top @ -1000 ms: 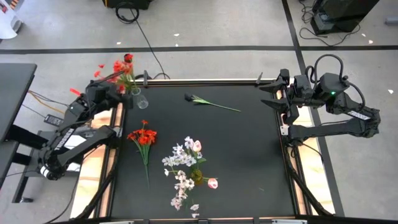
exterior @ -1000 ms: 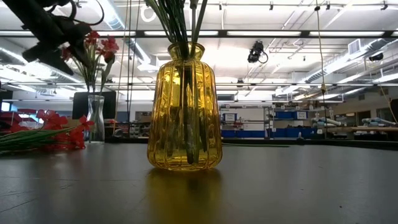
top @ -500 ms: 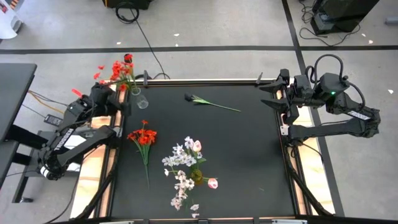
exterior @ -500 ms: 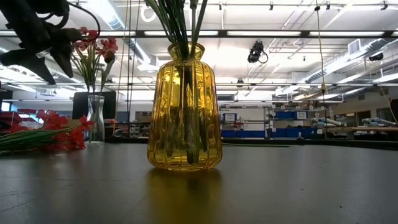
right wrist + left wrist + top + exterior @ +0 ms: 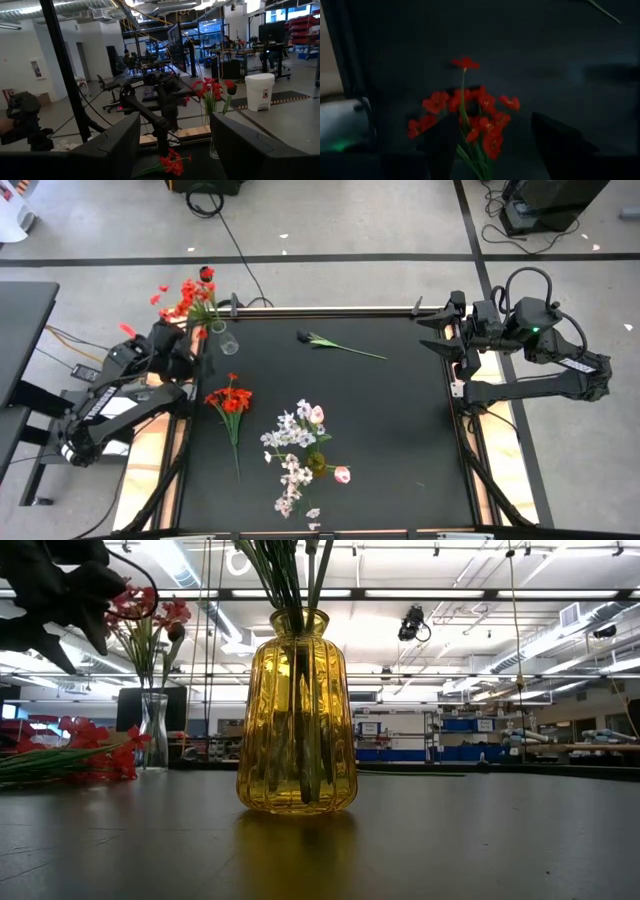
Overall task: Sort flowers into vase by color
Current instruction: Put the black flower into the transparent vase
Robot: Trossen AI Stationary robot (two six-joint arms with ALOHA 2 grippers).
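Overhead, table-level, two wrist views

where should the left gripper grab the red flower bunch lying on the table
Grip the red flower bunch on its thin green stem, just below the blossoms, coming straight down with the left gripper. It lies flat, stem trailing toward the table's near edge, clear of the white flowers.

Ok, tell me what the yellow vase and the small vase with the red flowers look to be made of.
Yellow vase: looks like amber-tinted glass, glossy and ribbed; the stems inside show through its wall, though clear plastic cannot be ruled out.
Small vase: clear, colourless, probably glass; the room behind and the stems show through it.
Red flowers in it: matte petals on thin green stems, seemingly fabric or plastic.
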